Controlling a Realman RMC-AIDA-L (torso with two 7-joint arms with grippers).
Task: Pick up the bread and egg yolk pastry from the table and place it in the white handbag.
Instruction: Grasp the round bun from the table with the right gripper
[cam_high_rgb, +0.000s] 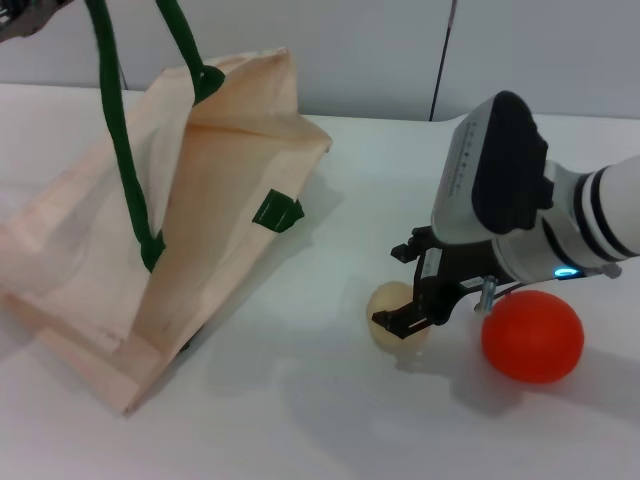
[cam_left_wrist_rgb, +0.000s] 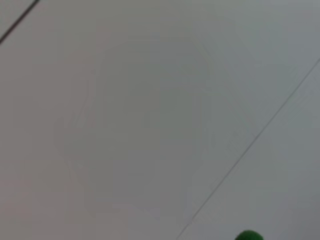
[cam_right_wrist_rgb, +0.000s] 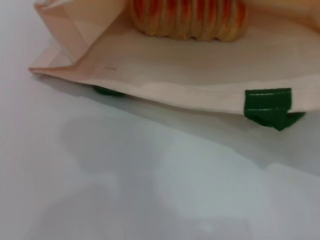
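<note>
Pastry work next: your right end effector (cam_high_rgb: 408, 318) sits fingers parted above the egg yolk pastry (cam_high_rgb: 392, 305) on the desk (cam_high_rgb: 300, 420); white handbag (cam_high_rgb: 215, 215) lies leftward (bread (cam_right_wrist_rgb: 189, 19) already inside).

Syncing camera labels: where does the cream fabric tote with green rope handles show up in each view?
Head view: cream fabric tote fills the left half, held open by its green rope handles.
Left wrist view: the bag's fabric is not in it; only a green bit at the bottom edge.
Right wrist view: tote spans the top, striped orange-and-cream bread inside.
Shared landmark: small green tab on the bag's edge.
</note>
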